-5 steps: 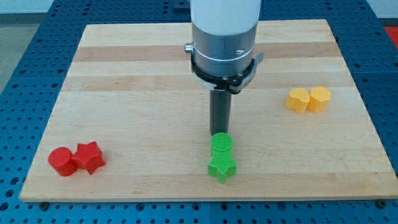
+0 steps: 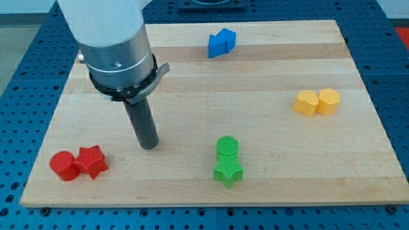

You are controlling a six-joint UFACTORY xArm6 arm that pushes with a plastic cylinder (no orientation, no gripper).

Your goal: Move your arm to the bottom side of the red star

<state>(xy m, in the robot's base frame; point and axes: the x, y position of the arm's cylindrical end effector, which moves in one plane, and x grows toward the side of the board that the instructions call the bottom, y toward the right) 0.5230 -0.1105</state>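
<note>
The red star [image 2: 92, 161] lies near the board's bottom left corner, touching a red cylinder [image 2: 63, 166] on its left. My tip [image 2: 149, 145] rests on the board up and to the right of the red star, with a clear gap between them. The rod hangs from the large grey arm body at the view's top left.
A green cylinder [image 2: 227, 147] and green star [image 2: 228, 172] sit together at bottom centre. Two yellow blocks [image 2: 317, 102] sit at the right. Two blue blocks lie near the top edge. The wooden board [image 2: 192, 89] ends just below the red blocks.
My tip has moved left from just above the green cylinder toward the red star. The two blue blocks, hidden before by the arm, now show.
</note>
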